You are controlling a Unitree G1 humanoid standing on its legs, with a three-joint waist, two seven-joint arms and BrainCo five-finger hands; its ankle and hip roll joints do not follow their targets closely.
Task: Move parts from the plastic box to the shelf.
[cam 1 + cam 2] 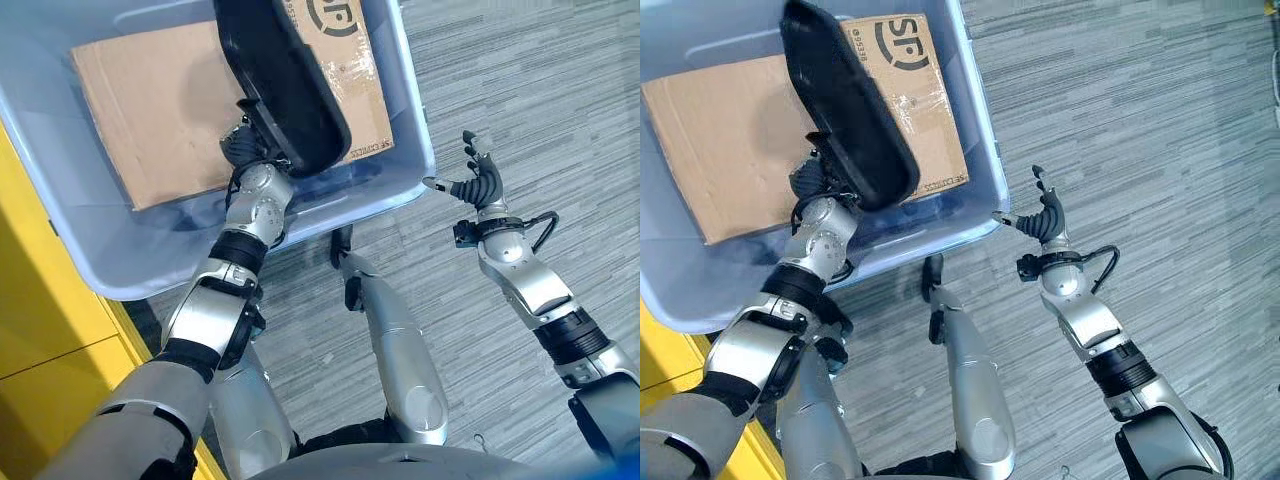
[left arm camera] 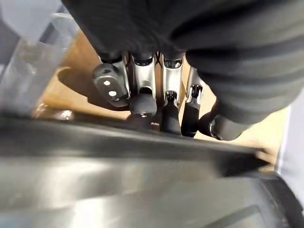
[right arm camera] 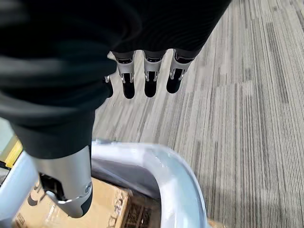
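While the left hand (image 1: pixel 243 143) reaches into the plastic box (image 1: pixel 405 95), its fingers (image 2: pixel 142 95) are curled against the underside of a long black part (image 1: pixel 280 80), gripping it near its lower end (the wrist view shows the dark tips pressed to the part's dark edge). The part is raised at a slant above a closed cardboard carton (image 1: pixel 150 100) that lies on the floor of the box, its lower rounded end close to the box's near wall and its upper end running past the top of the head views. The plastic box is pale blue and translucent, standing on grey striped carpet (image 1: pixel 540 90), with a yellow surface (image 1: pixel 40 330) just beside it on the robot's left. The right hand (image 1: pixel 478 178) hovers over the carpet just outside the near right corner of the box, touching nothing, its fingers (image 3: pixel 150 78) straight and spread with the thumb held apart.
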